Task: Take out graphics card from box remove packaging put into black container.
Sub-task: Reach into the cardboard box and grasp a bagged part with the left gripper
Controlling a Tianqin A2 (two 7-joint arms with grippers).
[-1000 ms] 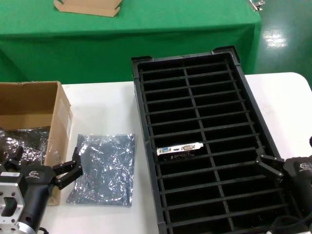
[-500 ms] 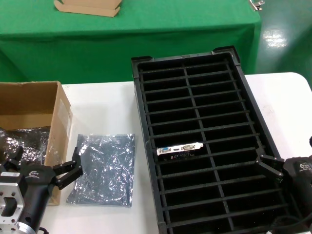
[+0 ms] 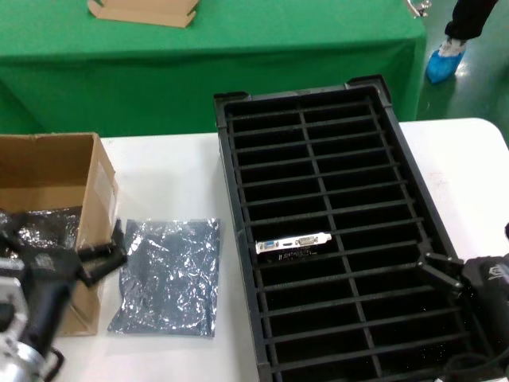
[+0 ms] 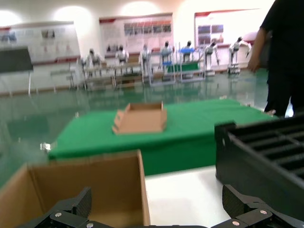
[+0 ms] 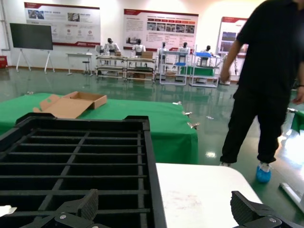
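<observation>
The graphics card (image 3: pixel 293 243) stands in a middle slot of the black container (image 3: pixel 334 159), its silvery bracket with a blue and a white port facing up. The empty packaging (image 3: pixel 167 274), a wrinkled silver bag, lies flat on the table between the box (image 3: pixel 48 171) and the container. My left gripper (image 3: pixel 64 239) is open and straddles the box's right wall (image 4: pixel 114 190), its fingers (image 4: pixel 71 209) wide apart. Low at the container's right rim, my right gripper (image 3: pixel 473 259) is also open and holds nothing (image 5: pixel 166 209). The container (image 5: pixel 76 161) fills the lower left of the right wrist view.
Another shiny bag (image 3: pixel 48 227) lies inside the box. A flat tan cardboard tray (image 3: pixel 143 11) rests on the green-clothed table (image 3: pixel 238 56) behind. A person in black (image 5: pixel 270 80) walks beyond the white table's (image 3: pixel 171 175) far right corner, one blue shoe cover (image 3: pixel 445 60) showing.
My left arm has swung slightly up and left, its gripper still over the box's right wall. A person's foot has come into view at top right.
</observation>
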